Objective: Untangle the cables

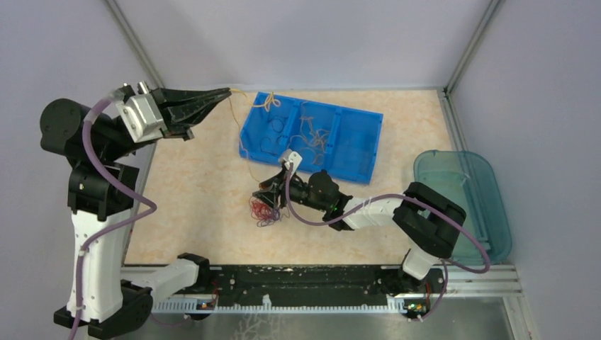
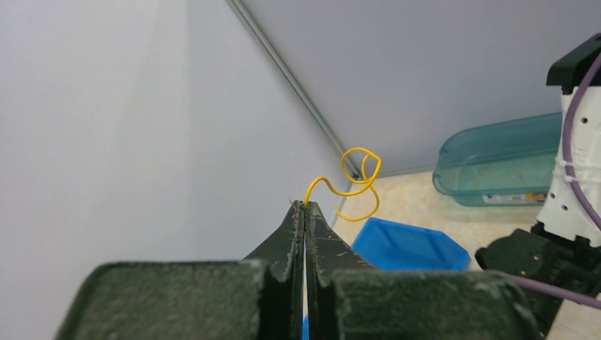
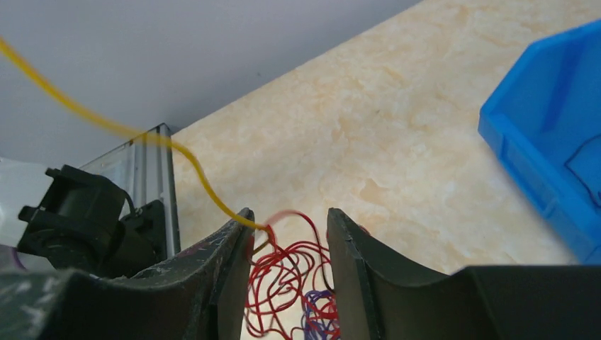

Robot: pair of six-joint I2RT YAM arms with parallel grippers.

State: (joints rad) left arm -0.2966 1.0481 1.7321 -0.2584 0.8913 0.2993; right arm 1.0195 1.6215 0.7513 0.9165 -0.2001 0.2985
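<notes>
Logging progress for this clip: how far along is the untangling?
Done: several separate wires lie in the blue tray. In hand: the raised left pincer is shut on a yellow wire running down to the clump, which the open right pincer straddles. Left: that red and purple clump on the table looks tangled.

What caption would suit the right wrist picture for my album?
Open right gripper straddling a tangle of red cables, one yellow cable stretching up and away to the left.
</notes>
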